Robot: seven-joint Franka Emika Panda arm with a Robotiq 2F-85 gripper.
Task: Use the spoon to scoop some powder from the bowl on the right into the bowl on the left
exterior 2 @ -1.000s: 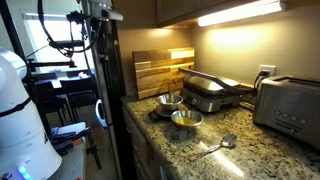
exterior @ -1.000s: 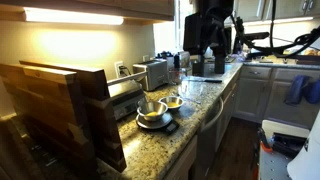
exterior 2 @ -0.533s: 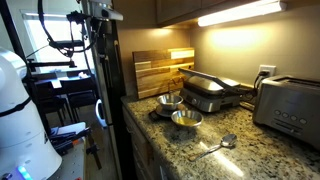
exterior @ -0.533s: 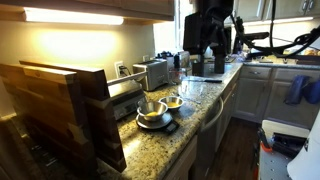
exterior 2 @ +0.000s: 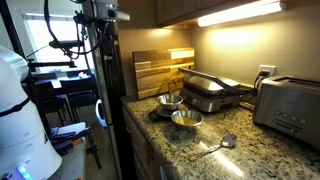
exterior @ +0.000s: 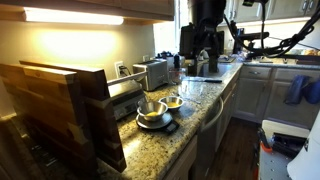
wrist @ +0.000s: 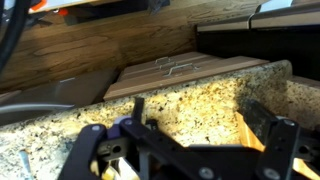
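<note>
Two metal bowls stand on the granite counter. The bowl (exterior 2: 186, 120) nearer the spoon holds yellowish powder (exterior 2: 186, 118), and shows as a small yellow-lined bowl (exterior: 172, 102). The second bowl (exterior 2: 169, 101) (exterior: 150, 110) sits on a dark flat base. A metal spoon (exterior 2: 216, 147) lies on the counter close to the front edge, between the bowls and the toaster. My gripper (exterior: 205, 52) hangs high over the counter, well away from the bowls. In the wrist view the gripper (wrist: 185, 140) is open over bare granite with nothing between its fingers.
A wooden cutting board (exterior 2: 160, 68) (exterior: 60, 105) leans at one end of the counter. A silver sandwich press (exterior 2: 212, 92) and a steel toaster (exterior 2: 288, 105) (exterior: 152, 70) stand along the wall. The counter drops off at its front edge (exterior 2: 150, 135).
The arm has shifted a little to the left in an exterior view. Bowls and spoon have not moved, and the gripper stays open.
</note>
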